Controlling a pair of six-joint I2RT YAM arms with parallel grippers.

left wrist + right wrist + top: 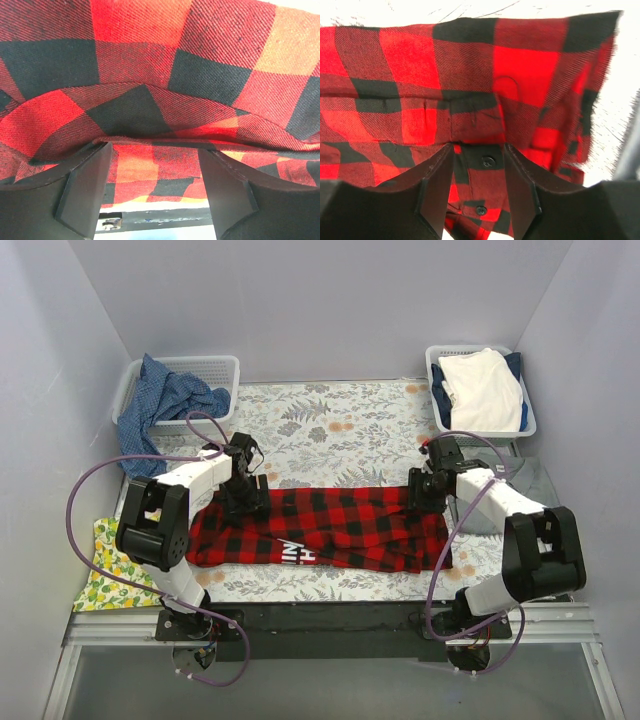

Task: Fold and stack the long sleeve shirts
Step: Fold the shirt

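Reaching in from both sides, elbows raised and wrists bent down toward the table (320, 430). Resting the left tool (243, 492) on the far left edge of the red-and-black plaid shirt (340, 525) and the right tool (425, 486) on its far right edge.

From the left wrist: fingers (87, 185) apart, a fold of plaid bunched across the tips; cannot tell whether clamped on it. From the right wrist: fingers (437, 185) apart, a buttoned placket in the gap; again cannot tell whether gripped.

Lying flat as a wide band across the near middle of the table, white lettering at the near edge.

Spread with a pale leaf-print cover. Flanked by a white basket (215, 365) of blue cloth (160, 410) far left, another basket (436, 390) of cream-white and navy cloth (485, 390) far right, a yellow lemon-print cloth (100, 575) near left. Closed in by plain pale walls (320, 300).
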